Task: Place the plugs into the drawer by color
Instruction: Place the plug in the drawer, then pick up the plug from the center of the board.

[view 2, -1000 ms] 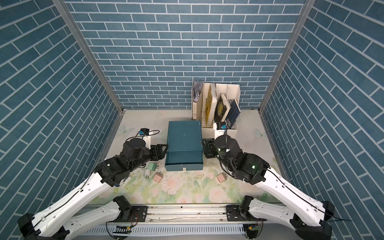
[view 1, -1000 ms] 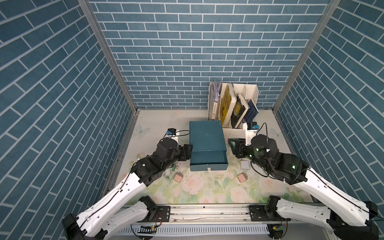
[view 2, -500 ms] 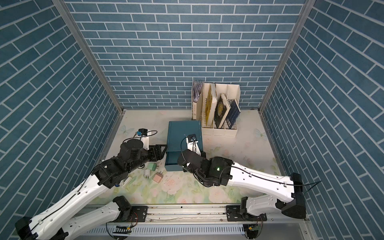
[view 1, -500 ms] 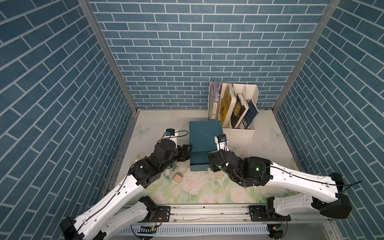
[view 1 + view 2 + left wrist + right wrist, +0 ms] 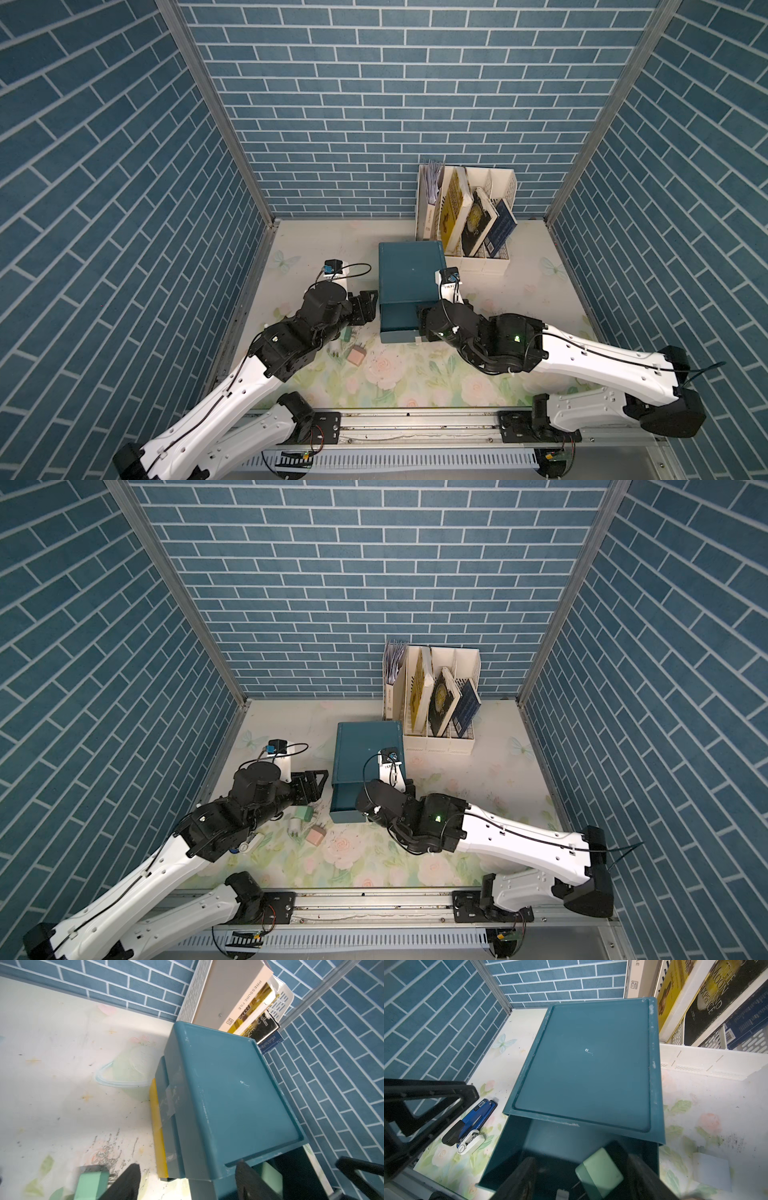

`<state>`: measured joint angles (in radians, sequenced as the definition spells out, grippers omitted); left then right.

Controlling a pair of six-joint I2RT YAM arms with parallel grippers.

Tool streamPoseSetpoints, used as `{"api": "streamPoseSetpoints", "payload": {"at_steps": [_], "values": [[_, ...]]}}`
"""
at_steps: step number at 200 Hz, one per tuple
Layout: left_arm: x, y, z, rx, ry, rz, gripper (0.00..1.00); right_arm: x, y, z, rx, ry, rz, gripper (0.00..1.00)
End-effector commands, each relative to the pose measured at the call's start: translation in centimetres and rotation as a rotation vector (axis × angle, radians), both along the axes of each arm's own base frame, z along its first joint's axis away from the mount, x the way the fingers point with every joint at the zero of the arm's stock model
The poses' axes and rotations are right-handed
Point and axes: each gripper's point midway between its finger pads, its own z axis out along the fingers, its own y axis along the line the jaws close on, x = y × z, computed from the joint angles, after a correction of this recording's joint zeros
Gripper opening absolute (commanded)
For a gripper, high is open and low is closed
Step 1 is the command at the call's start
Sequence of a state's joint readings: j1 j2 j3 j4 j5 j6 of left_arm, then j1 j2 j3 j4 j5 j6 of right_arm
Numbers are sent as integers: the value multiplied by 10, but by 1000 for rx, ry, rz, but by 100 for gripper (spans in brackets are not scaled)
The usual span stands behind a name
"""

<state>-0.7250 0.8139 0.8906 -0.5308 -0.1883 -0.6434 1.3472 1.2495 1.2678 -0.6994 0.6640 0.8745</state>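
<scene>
Three plugs (image 5: 303,813) left of the drawer (image 5: 365,750), file rack (image 5: 438,742) behind.

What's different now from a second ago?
The right arm swung from the right side of the dark teal drawer cabinet to its front. Its end effector now hangs over the pulled-out top drawer, jaws open around a mint green plug. The left arm, the cabinet and the pink plug stayed put.

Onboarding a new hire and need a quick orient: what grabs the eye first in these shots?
The dark teal boxy drawer cabinet sits dead centre, one drawer pulled out. The right gripper hangs over that drawer, a mint green rounded-cube plug between its parted jaws. A pink plug and a white plug lie beside the left arm.
</scene>
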Motion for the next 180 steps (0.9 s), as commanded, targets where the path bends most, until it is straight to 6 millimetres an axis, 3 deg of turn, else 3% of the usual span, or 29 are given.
{"api": "streamPoseSetpoints", "payload": {"at_steps": [1,18,90,180], "values": [[0,37,-20,112,30,165,82,-1,-22,19,58,-28,-58,70],[-1,50,-38,162,62,224,84,-2,-32,19,81,-25,-71,65],[15,58,-134,225,240,303,87,-6,-53,16,152,-16,-94,60],[26,60,-190,221,370,296,78,-9,-66,7,172,-5,-109,55]]}}
